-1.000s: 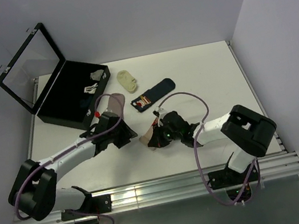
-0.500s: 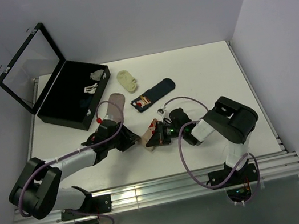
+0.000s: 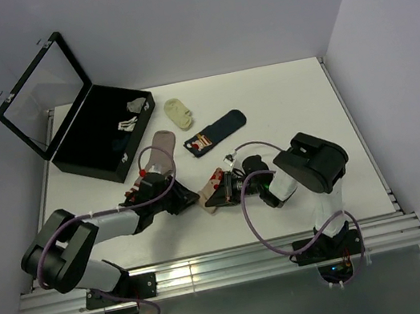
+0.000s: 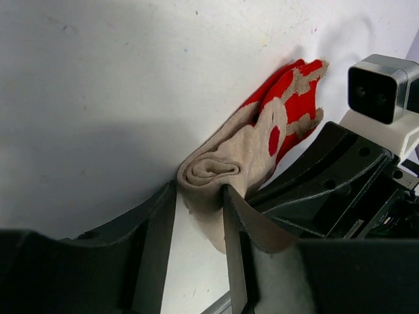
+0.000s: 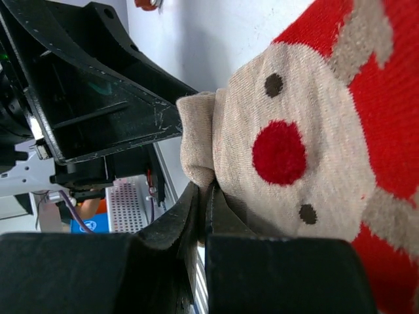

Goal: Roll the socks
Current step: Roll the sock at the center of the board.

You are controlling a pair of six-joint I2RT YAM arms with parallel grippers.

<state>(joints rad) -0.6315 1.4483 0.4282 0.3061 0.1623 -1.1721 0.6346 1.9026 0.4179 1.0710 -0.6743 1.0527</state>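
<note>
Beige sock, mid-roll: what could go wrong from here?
1. The roll on the beige sock looks loose. The left tool straddles it, grip unclear, so it may spring open.
2. The right tool is shut on only a thin edge of fabric, which could slip out.
3. Both tools sit nearly nose to nose at the sock; a small move could knock them together.

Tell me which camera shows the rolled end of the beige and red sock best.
Left wrist: the coiled end of the beige sock faces the lens, between the fingers of the left gripper. Right wrist shows only its patterned side, pinched in the right gripper. The top view shows a small patch between the arms.
</note>
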